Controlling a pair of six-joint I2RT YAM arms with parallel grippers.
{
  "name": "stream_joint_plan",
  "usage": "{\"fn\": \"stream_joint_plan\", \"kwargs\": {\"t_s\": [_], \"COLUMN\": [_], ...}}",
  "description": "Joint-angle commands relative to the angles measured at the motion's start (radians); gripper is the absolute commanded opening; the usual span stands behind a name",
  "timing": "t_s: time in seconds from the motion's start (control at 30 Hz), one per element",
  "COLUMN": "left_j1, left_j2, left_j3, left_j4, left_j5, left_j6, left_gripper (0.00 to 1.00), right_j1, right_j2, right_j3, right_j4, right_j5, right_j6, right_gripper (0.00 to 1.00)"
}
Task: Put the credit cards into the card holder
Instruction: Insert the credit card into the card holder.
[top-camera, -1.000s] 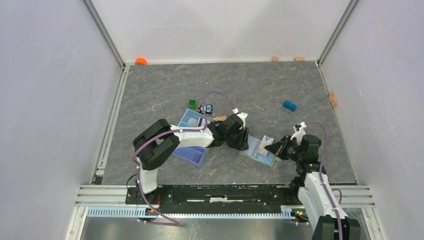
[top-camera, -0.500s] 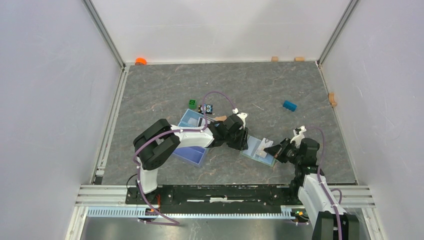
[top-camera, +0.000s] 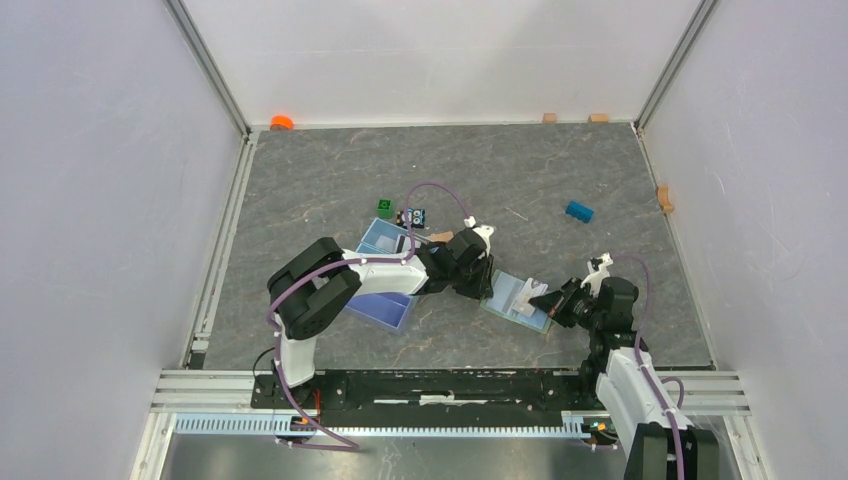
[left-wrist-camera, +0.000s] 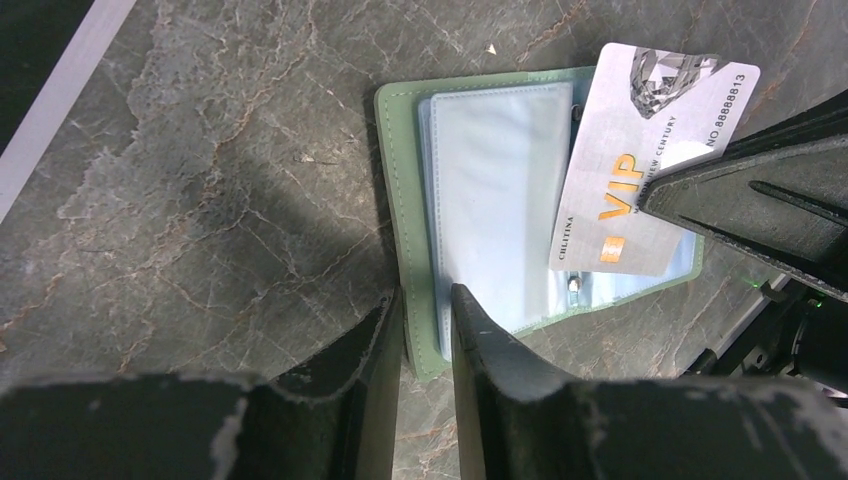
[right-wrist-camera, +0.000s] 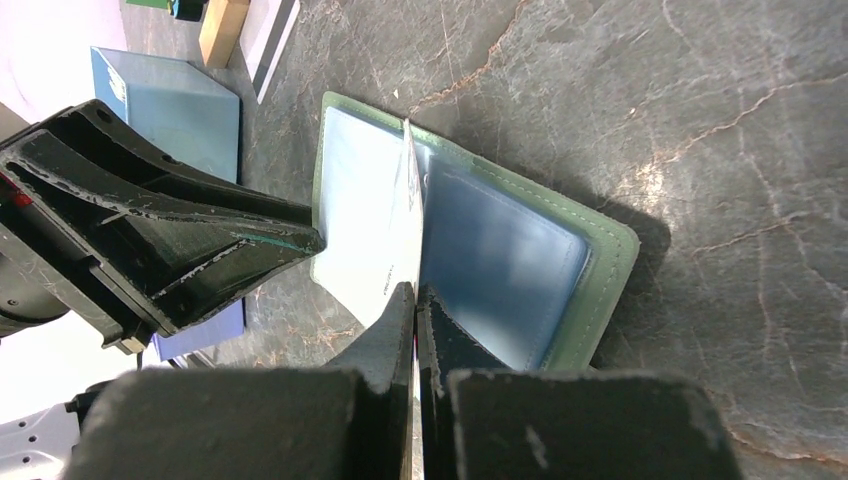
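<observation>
Right fingers (right-wrist-camera: 385, 345) clamp the seemingly stiff, slick credit card (left-wrist-camera: 640, 170) by its long side; left fingers (left-wrist-camera: 480, 350) straddle one edge of the likely floppy card holder (left-wrist-camera: 495, 190), grip unclear.

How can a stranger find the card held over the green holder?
On the grey marble table, find the open green card holder. The card is held over it in the right tool. It is silver with orange VIP letters, unlike the pale blue sleeves.

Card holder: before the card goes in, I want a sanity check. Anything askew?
Yes: the credit card, pinched by the right gripper, is held slanted over the open card holder, one corner poking past its edge rather than squared to a sleeve.
</observation>
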Motion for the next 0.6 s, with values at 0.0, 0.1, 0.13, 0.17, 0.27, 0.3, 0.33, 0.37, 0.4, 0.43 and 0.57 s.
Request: {"fn": "stream_joint_plan", "kwargs": {"t_s": [0.0,0.1,0.13,0.17,0.27,0.3,0.33,0.37,0.4,0.43,0.57], "left_j1": [-0.005,-0.004,-0.005,-0.005,-0.005,-0.005,-0.005,-0.005,-0.005,-0.004,-0.005], "left_j2": [0.032,0.036,0.037,0.037,0.041,0.042,0.042,0.042,0.043,0.042,0.042], "left_j3": [0.010,0.015,0.016,0.016,0.016,0.016,0.016,0.015,0.015,0.015,0.016], "left_j4": [-0.026,-0.034,-0.034,-0.034,-0.034,-0.033,-0.034,-0.034,-0.034,-0.034,-0.025], "left_j5": [-0.012,-0.012,-0.012,-0.012,-0.011,-0.009,-0.007,-0.006,-0.005,-0.005,0.006], "left_j6": [0.043,0.047,0.049,0.049,0.050,0.051,0.052,0.053,0.053,0.056,0.055], "left_gripper": [0.29,0.26,0.26,0.25,0.24,0.23,0.23,0.23,0.22,0.22,0.20], "right_j1": [-0.002,-0.002,-0.001,-0.001,0.000,-0.001,-0.001,-0.001,-0.001,-0.001,0.001], "right_j2": [0.013,0.017,0.019,0.021,0.029,0.031,0.032,0.031,0.032,0.031,0.030], "right_j3": [-0.076,-0.070,-0.068,-0.068,-0.071,-0.074,-0.077,-0.079,-0.078,-0.077,-0.072], "right_j4": [-0.026,-0.064,-0.071,-0.080,-0.100,-0.106,-0.108,-0.111,-0.116,-0.118,-0.118], "right_j5": [0.043,0.053,0.057,0.059,0.069,0.071,0.073,0.073,0.075,0.076,0.081], "right_j6": [-0.032,-0.047,-0.053,-0.056,-0.069,-0.073,-0.075,-0.077,-0.078,-0.080,-0.075], "right_gripper": [0.00,0.00,0.00,0.00,0.00,0.00,0.00,0.00,0.00,0.00,0.00]}}
